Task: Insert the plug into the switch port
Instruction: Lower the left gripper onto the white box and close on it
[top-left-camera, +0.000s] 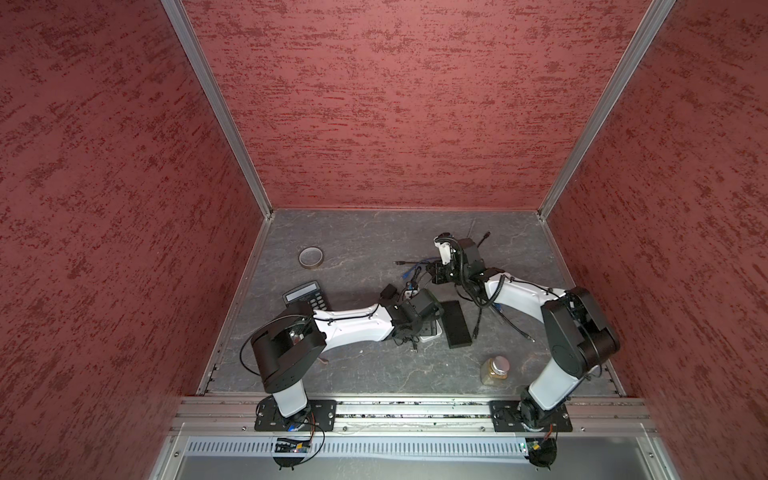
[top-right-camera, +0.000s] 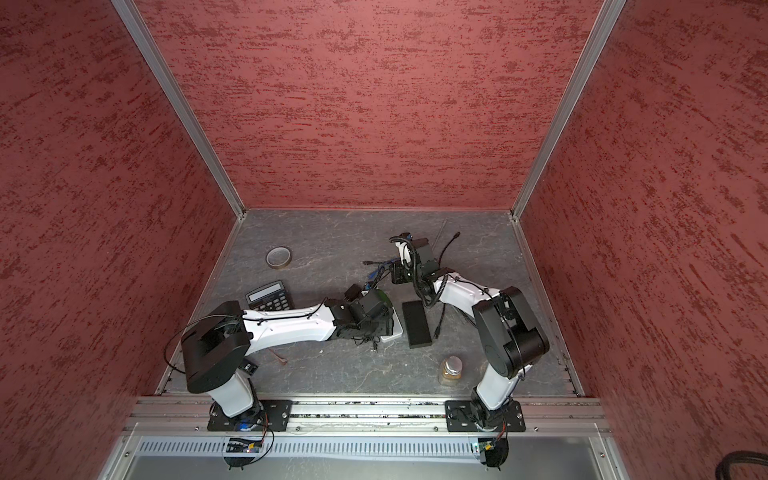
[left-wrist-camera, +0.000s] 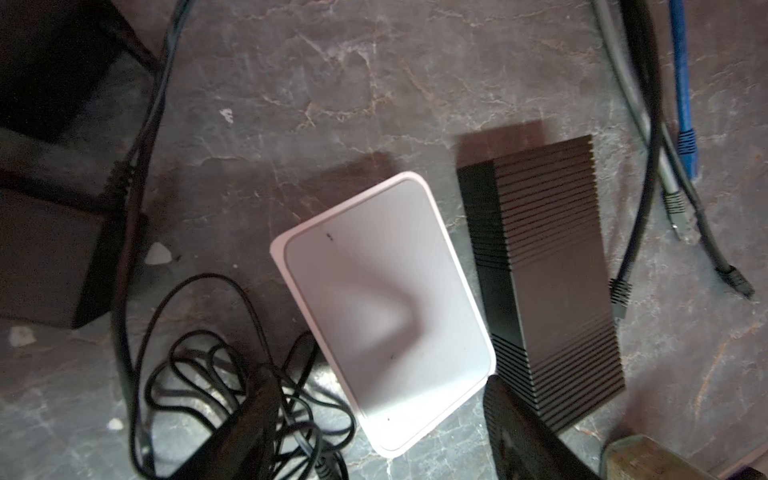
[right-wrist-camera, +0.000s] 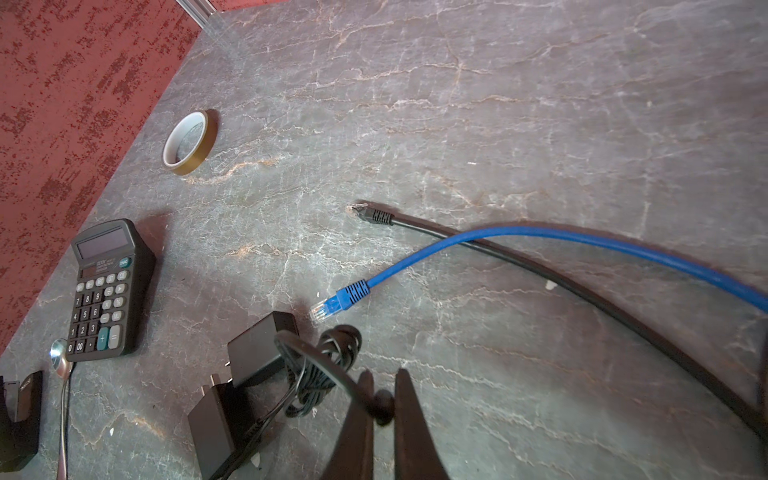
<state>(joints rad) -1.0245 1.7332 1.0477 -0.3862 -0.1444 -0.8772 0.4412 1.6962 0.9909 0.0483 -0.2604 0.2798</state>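
A tape roll lies flat on the table near the far left corner, and a calculator lies face up nearer the front. A spoon lies just beside the calculator. A lidded jar stands upright at front right.

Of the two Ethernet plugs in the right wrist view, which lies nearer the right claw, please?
The blue plug, just ahead of the right claw; the black plug lies farther off.

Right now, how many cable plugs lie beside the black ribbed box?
4 in the left wrist view: blue plug, grey plug beside it, far black plug beyond both, near black plug at the edge of the black ribbed box. More may be hidden.
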